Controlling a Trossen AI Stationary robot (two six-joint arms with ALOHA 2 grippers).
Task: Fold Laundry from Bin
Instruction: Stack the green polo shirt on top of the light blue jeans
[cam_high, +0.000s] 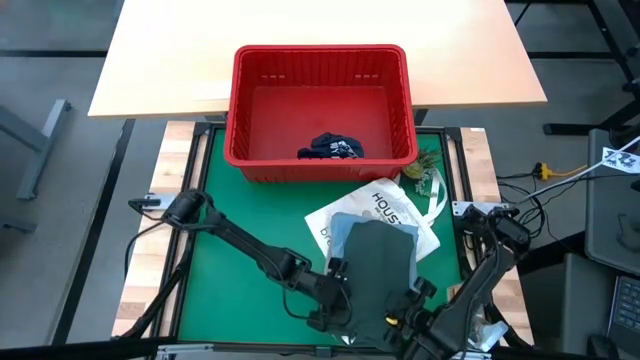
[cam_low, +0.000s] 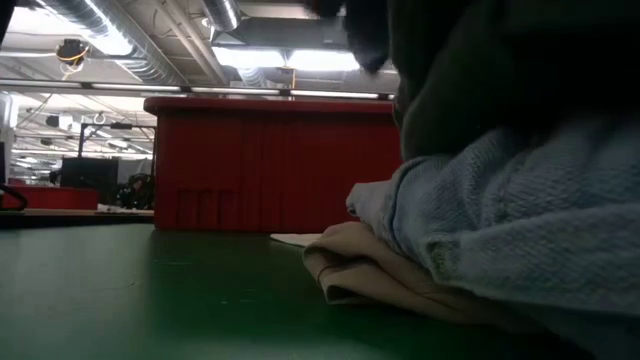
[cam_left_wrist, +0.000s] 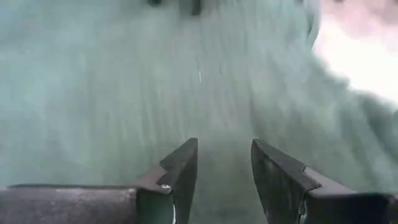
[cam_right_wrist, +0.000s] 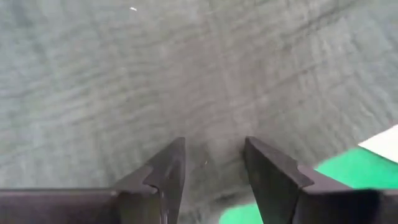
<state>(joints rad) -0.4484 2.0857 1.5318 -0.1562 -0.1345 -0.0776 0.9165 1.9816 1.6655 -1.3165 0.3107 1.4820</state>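
A dark olive-green garment (cam_high: 380, 265) lies over a light blue shirt (cam_high: 342, 228) and the white tote bag (cam_high: 385, 205) on the green mat. My left gripper (cam_high: 338, 300) and right gripper (cam_high: 412, 305) are part open at its near end, left and right. In the low view the dark garment (cam_low: 480, 70) hangs down from above onto the blue shirt (cam_low: 520, 230), which rests on a beige garment (cam_low: 370, 270). The red bin (cam_high: 320, 52) stands at the far side with navy shorts (cam_high: 333, 148) lying on its floor. My left gripper (cam_left_wrist: 224, 146) is part open over the olive garment's near left part (cam_left_wrist: 221, 168), coming from the left side and slanting down. The cloth spreads away from the fingers. My right gripper (cam_right_wrist: 214, 143) is part open over the garment's near right edge (cam_right_wrist: 211, 180), pointing steeply down. Green mat shows just under the edge. The garment's near end is raised, and its far part lies on the stack.
A small green item (cam_high: 425, 168) and the tote's white handles (cam_high: 436, 195) lie right of the stack, near the bin's corner. Bare green mat (cam_high: 250, 210) spreads left of the stack. A light wooden tabletop (cam_high: 180, 60) lies beyond the bin.
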